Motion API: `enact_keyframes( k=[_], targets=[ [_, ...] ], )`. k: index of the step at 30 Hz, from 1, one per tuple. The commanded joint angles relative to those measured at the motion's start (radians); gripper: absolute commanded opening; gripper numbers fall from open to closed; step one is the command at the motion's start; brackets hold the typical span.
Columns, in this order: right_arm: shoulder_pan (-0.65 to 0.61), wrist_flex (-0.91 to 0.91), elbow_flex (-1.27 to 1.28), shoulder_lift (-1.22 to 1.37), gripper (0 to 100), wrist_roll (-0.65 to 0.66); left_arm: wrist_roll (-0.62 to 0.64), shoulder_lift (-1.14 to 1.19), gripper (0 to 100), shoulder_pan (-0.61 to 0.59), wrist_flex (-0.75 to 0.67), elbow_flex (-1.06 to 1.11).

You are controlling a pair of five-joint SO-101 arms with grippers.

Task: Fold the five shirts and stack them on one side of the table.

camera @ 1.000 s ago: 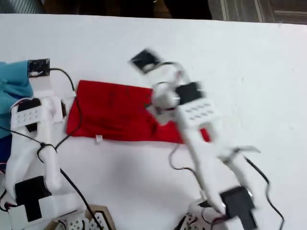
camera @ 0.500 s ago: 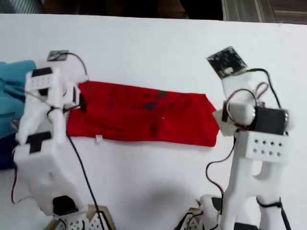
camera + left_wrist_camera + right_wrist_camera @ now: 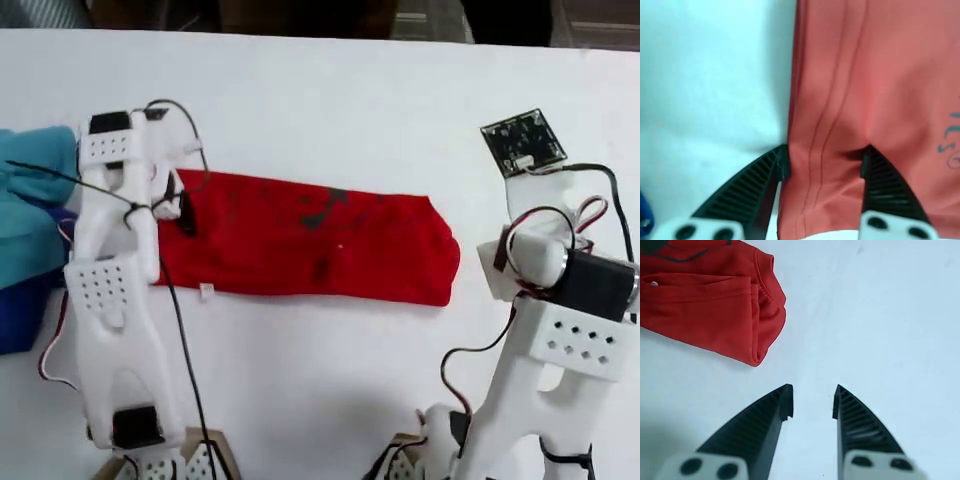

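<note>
I find the red shirt point(image 3: 300, 240) lying folded into a long band across the middle of the desk point(image 3: 350, 90), between the two arms, with a dark print on its upper face and a small white tag point(image 3: 206, 291) at its near edge. The left arm point(image 3: 110, 260) stands over the shirt's left end. In its wrist view the left fingers point(image 3: 775, 167) are spread wide and set down on that end: one tip sits at the very edge of the cloth where it meets the desk, the other rests on the cloth itself, and a slightly bunched strip of red fabric lies between them, not pinched. The right arm point(image 3: 560, 330) stands just off the shirt's right end. The right fingers point(image 3: 780, 405) are partly apart with nothing between them, held over bare desk near the shirt's folded corner and not touching it. At the desk's left edge I note a light blue garment point(image 3: 35, 210) lying on a darker blue one point(image 3: 20, 315), beside the left arm.
</note>
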Motion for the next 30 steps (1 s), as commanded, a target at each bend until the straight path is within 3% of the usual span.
enact_keyframes(
  k=[1,19,20,23,24,28,30],
  targets=[
    [0.015,0.013,-0.029,-0.031,13.4,0.009,0.002,0.046,25,0.005,0.034,-0.050],
    [0.007,0.025,-0.029,-0.027,13.4,0.009,0.002,0.054,24,-0.043,0.032,-0.102],
    [0.007,0.025,-0.029,-0.028,13.3,0.009,0.002,0.052,21,-0.043,0.034,-0.102],
    [0.013,0.025,-0.003,-0.030,11.6,0.009,-0.023,0.052,0,-0.051,0.034,-0.102],
    [0.013,0.021,0.021,-0.030,9.7,0.009,-0.025,0.052,5,-0.058,0.035,-0.102],
    [0.018,-0.041,0.167,-0.031,1.9,0.009,-0.026,0.043,3,-0.112,0.035,-0.107],
    [0.048,-0.104,0.247,-0.031,2.8,0.008,-0.032,0.041,3,-0.153,0.035,-0.113]
  ],
)
